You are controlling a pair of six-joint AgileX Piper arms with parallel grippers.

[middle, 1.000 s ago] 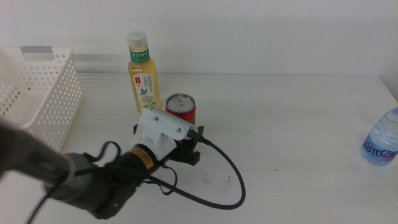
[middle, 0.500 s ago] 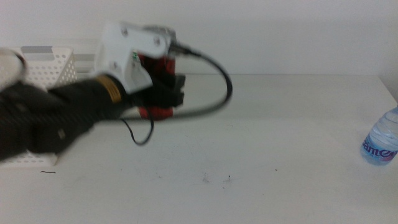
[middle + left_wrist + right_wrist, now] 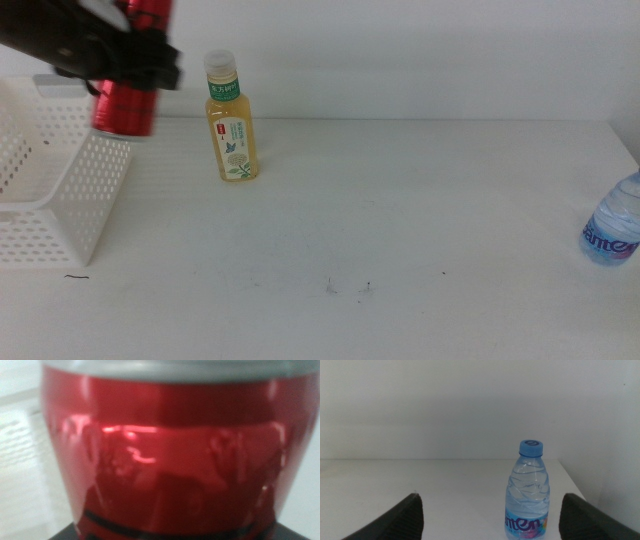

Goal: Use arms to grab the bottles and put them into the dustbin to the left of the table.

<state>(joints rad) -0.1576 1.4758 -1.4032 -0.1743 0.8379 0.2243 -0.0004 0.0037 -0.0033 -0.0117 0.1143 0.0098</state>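
My left gripper (image 3: 137, 60) is shut on the slim red can (image 3: 124, 108) and holds it in the air over the right wall of the white dustbin (image 3: 62, 205) at the table's left. The can fills the left wrist view (image 3: 170, 460). The yellow tea bottle (image 3: 231, 120) stands upright to the right of the dustbin. The clear blue-capped water bottle (image 3: 612, 230) stands at the table's right edge. It also shows in the right wrist view (image 3: 529, 495), a little way ahead of my open, empty right gripper (image 3: 490, 517), which is out of the middle view.
The white table (image 3: 400, 230) has a few small dark specks (image 3: 346, 289) near the front middle. A white wall runs behind the table. The table's right edge lies just beyond the water bottle.
My left gripper closed on the red can beside the tea bottle, lifted it, and carried it up and to the left until it hangs over the dustbin's right wall.
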